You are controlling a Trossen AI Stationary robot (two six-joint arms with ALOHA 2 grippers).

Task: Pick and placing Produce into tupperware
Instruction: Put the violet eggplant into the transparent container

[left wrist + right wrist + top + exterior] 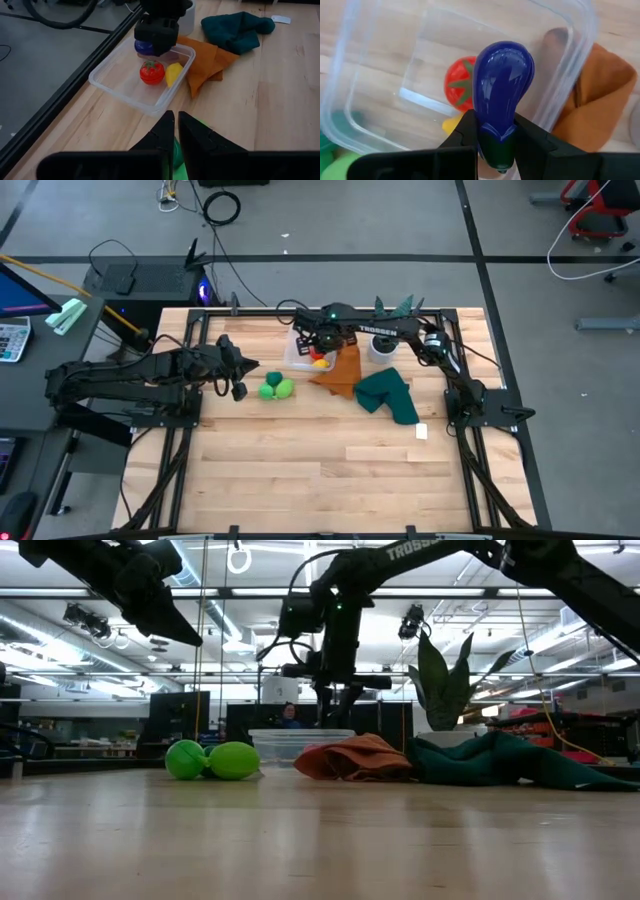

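- The right gripper [496, 131] hangs over the clear tupperware [116, 85], its fingers clamped on a dark purple toy eggplant [503, 90] — the green stem end sits between the fingers and the glossy body sticks out past them.
- In the left wrist view the eggplant [144, 47] shows just under the right gripper [156, 37], above the container's far end.
- A red toy tomato [152, 72] and a yellow toy piece [173, 74] lie side by side on the tupperware floor, touching or nearly so.
- The tupperware stands near the table's [330, 470] back edge, with an orange cloth [340, 370] touching its right side and a dark green cloth [390, 395] further right.
- Three green toy pieces [278, 388] rest together on the wood in front of the tupperware, outside it; the low view shows them [210, 760] touching each other.
- The left gripper [240, 376] is raised just left of the green pieces — its fingers [167, 131] are pressed nearly together with nothing between them.
- A potted plant [445, 680] stands behind the cloths.
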